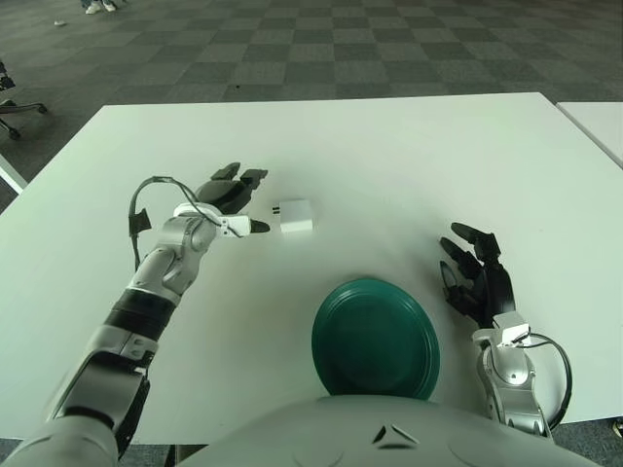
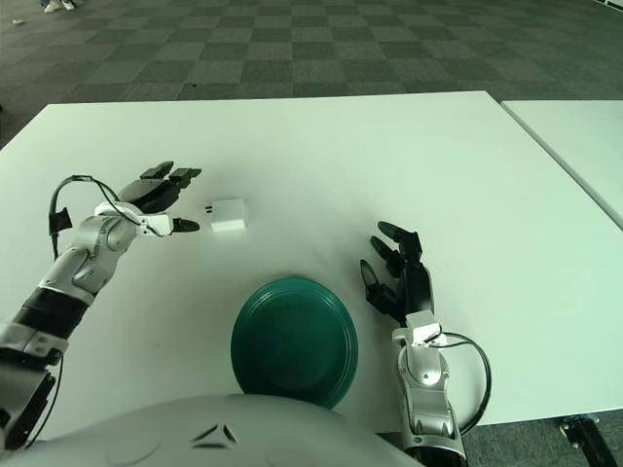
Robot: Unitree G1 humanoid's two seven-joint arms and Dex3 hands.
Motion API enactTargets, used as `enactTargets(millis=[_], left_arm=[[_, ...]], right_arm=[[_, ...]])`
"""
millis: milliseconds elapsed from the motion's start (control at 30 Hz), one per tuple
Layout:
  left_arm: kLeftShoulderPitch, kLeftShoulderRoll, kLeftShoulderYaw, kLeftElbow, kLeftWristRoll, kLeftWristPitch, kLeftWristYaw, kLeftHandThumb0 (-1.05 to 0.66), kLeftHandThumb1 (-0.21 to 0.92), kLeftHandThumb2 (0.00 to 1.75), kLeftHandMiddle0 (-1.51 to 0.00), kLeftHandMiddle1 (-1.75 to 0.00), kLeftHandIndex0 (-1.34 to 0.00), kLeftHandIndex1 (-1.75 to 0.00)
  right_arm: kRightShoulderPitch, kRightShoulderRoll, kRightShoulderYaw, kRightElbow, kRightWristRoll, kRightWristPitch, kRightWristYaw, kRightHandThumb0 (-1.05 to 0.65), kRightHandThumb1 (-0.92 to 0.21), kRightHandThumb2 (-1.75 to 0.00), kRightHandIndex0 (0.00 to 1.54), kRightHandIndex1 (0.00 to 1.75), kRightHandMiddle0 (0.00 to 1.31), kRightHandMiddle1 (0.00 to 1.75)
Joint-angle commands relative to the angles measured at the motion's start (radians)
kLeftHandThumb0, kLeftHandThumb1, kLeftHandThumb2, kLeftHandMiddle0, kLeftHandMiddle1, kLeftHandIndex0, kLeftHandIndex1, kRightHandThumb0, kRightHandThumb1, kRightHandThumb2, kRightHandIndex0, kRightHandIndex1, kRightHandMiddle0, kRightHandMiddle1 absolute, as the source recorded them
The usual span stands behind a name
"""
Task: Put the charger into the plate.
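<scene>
A small white charger (image 1: 294,216) lies on the white table (image 1: 409,165), a little beyond the dark green plate (image 1: 376,337) at the near edge. My left hand (image 1: 237,197) hovers just left of the charger with its fingers spread and nothing in them; the thumb tip (image 1: 259,226) is a short gap from the charger's left side. My right hand (image 1: 476,275) shows to the right of the plate, fingers relaxed and empty.
A second white table (image 1: 596,125) edges in at the far right. Checkered carpet (image 1: 321,49) lies beyond the table's far edge, and a chair base (image 1: 14,105) shows at the far left.
</scene>
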Motion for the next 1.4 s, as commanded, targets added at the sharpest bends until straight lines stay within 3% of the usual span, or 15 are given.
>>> enactTargets(millis=[0, 700, 1167, 1367], left_arm=[[-0.021, -0.010, -0.011, 0.010, -0.013, 0.034, -0.013, -1.05, 0.92, 0.17, -0.05, -0.02, 0.00, -0.30], [-0.030, -0.015, -0.035, -0.031, -0.053, 0.103, -0.064, -1.05, 0.92, 0.21, -0.12, -0.04, 0.00, -0.36], [-0.037, -0.033, -0.066, -0.053, -0.071, 0.148, -0.105, -1.05, 0.92, 0.27, -0.17, -0.04, 0.00, -0.41], [-0.038, -0.037, -0.079, -0.059, -0.065, 0.157, -0.113, -1.05, 0.92, 0.29, -0.17, -0.04, 0.00, -0.35]], right_arm=[[0.042, 0.010, 0.010, 0.050, -0.007, 0.053, 0.001, -0.48, -0.84, -0.58, 0.45, 0.17, 0.00, 0.92], [0.046, 0.014, 0.023, 0.069, -0.008, 0.035, -0.001, -0.49, -0.87, -0.52, 0.44, 0.20, 0.00, 0.92], [0.026, 0.005, 0.026, 0.136, -0.016, -0.032, -0.004, -0.55, -0.92, -0.50, 0.42, 0.23, 0.00, 0.94], [0.024, 0.002, 0.021, 0.148, -0.017, -0.032, -0.006, -0.56, -0.92, -0.50, 0.41, 0.24, 0.00, 0.94]])
